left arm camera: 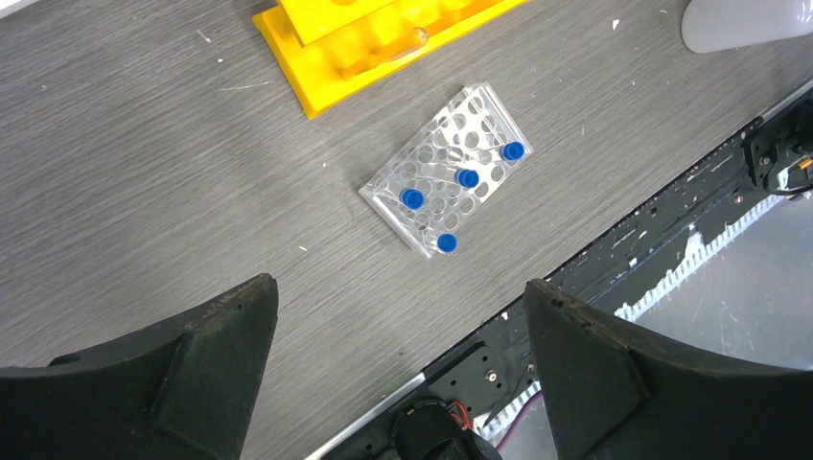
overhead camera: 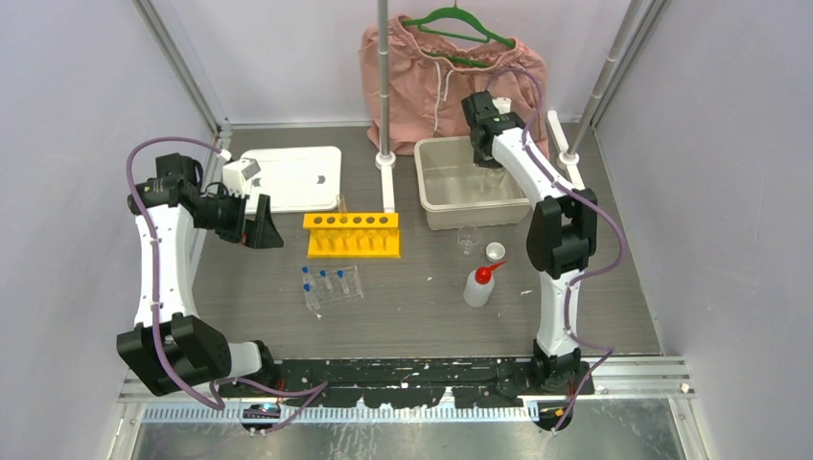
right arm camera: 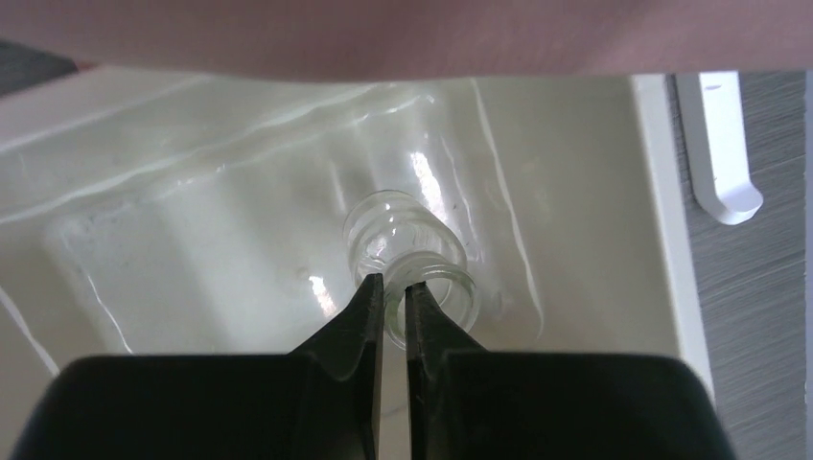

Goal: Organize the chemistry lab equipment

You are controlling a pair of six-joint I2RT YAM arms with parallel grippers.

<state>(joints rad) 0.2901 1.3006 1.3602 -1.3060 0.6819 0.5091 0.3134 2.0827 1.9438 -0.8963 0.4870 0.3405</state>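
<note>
Grey wood-grain bench (overhead camera: 412, 307) inside white walls. By the left edge, the left gripper (overhead camera: 261, 230) hangs wide open and empty. Near the far right corner, the right gripper (right arm camera: 394, 287) pinches the rim of a small clear beaker (right arm camera: 393, 230) inside a beige plastic bin (right arm camera: 657, 144). The beaker is probably light, slick and breakable, so the thin rim suits a gentle pinch.

A robotics test cell was shown, not a working laboratory. A grey wood-grain table (overhead camera: 412, 311) was boxed in by plain pale walls (overhead camera: 77, 96) and metal frame posts (overhead camera: 183, 62). A left arm (overhead camera: 158, 259) and a right arm (overhead camera: 556, 240) were bolted to a black rail (overhead camera: 412, 369). A yellow test-tube rack (overhead camera: 351, 235) was set out near pink shorts (overhead camera: 422, 86) on a green hanger (overhead camera: 456, 12).
</note>
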